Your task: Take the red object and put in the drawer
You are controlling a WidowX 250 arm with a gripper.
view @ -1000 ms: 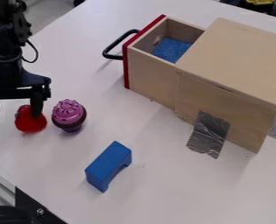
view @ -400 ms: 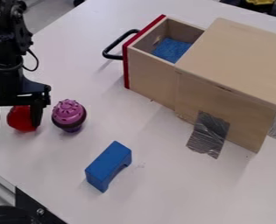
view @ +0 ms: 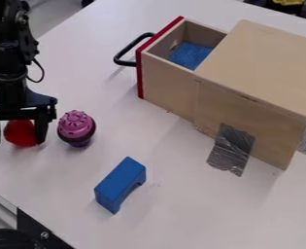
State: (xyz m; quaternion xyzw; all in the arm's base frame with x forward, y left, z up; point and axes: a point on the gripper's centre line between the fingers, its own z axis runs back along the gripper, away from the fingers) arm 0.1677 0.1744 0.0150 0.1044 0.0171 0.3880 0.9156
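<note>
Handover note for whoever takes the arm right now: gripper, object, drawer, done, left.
Gripper: black two-finger gripper, open at the table's left side, fingers on either side of the rounded red object; no firm grip visible.
Object: rounded red object, outside the drawer, left of the pink-and-brown toy cupcake.
Drawer: light wooden drawer with red front, pulled open, blue piece inside.
Done: fingers placed around the object, drawer open.
Left: close on it, lift, carry to the drawer, release inside.
</note>
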